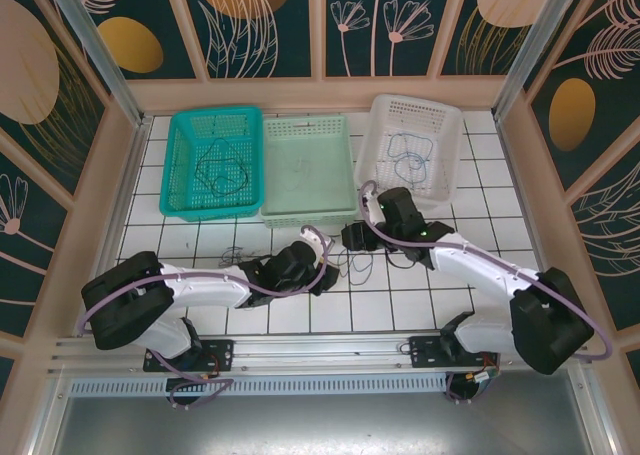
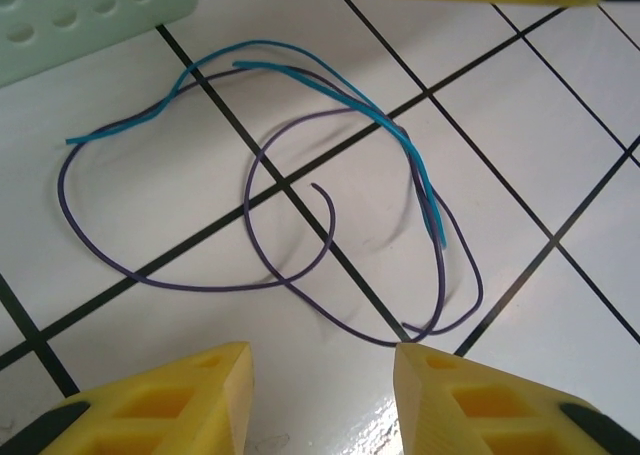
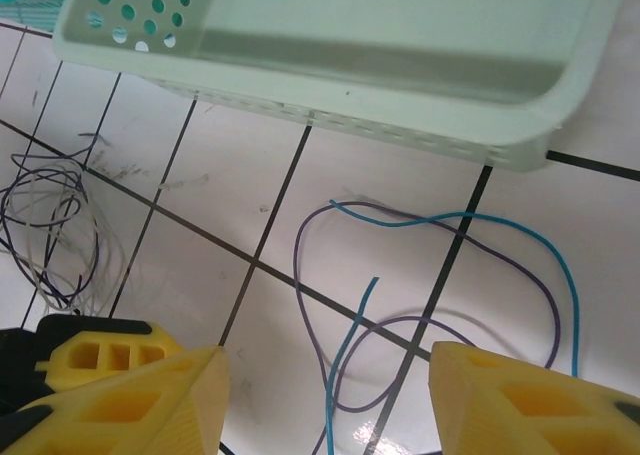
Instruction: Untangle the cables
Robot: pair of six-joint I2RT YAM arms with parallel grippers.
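Purple cable [image 2: 200,287] lies in loose loops on the white tiled table [image 2: 560,105], with a blue cable [image 2: 395,130] crossing it, both near the pale green basket [image 3: 350,35]. My left tool [image 2: 320,395] hovers over the pair, its fingers spread and empty. My right tool [image 3: 325,400] is spread too, gripping nothing, above the same two strands.

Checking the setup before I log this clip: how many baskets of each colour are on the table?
teal basket: 1
pale green basket: 1
white basket: 1
Total: 3 baskets
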